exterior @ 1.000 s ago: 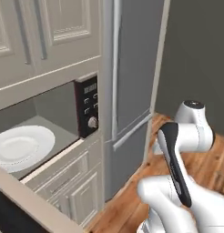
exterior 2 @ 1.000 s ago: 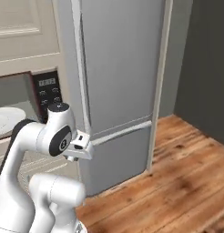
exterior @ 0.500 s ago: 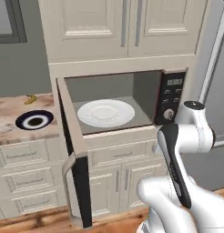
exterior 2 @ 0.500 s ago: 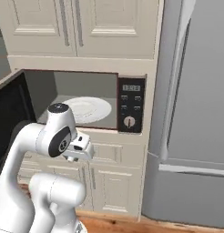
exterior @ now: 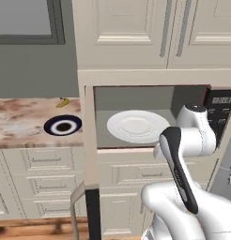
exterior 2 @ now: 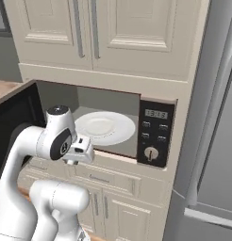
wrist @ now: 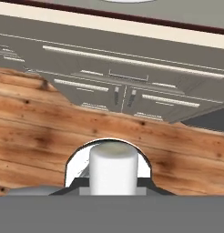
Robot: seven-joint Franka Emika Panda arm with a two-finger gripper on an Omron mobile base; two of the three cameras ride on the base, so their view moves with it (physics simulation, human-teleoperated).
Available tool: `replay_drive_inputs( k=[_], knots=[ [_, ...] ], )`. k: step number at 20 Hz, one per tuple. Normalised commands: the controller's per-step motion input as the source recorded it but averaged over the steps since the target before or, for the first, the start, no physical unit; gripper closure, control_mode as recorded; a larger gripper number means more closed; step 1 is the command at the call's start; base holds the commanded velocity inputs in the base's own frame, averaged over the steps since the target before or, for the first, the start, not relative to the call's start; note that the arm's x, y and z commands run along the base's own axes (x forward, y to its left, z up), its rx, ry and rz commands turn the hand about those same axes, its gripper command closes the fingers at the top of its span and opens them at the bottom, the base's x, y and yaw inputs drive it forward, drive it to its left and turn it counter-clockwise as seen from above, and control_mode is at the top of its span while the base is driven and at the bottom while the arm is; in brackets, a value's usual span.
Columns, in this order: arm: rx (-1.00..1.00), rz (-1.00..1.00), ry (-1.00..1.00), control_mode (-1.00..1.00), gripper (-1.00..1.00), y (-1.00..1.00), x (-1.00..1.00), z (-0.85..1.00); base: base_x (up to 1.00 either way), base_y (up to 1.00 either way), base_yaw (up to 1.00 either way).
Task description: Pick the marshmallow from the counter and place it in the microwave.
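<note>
— How is the light? 
— Even, soft rendered light fills the kitchen; the microwave (exterior: 150, 117) cavity is slightly dimmer, its white plate (exterior 2: 104, 127) bright and free of glare.

— And sharpness? 
— Edges look mildly soft throughout. Beyond the jaws, the wooden floor (wrist: 50, 123) and drawer fronts (wrist: 127, 75) sit under flat, muted shade.

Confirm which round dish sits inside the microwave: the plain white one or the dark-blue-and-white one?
The plain white plate lies in the open microwave. The dark-blue-and-white bowl stands outside, on the counter to its left.
</note>
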Motion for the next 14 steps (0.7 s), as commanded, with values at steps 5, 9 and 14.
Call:
replay_drive_inputs(
  k=[5,9,14],
  knots=[
    [0.00,0.00,0.00,1.00,1.00,0.00,0.00,0.00,0.27,-0.06,0.05],
    [0.00,0.00,0.00,1.00,1.00,0.00,0.00,0.00,0.41,0.00,0.01],
    [0.00,0.00,0.00,1.00,1.00,0.00,0.00,0.00,0.00,0.00,0.02]
  ],
)
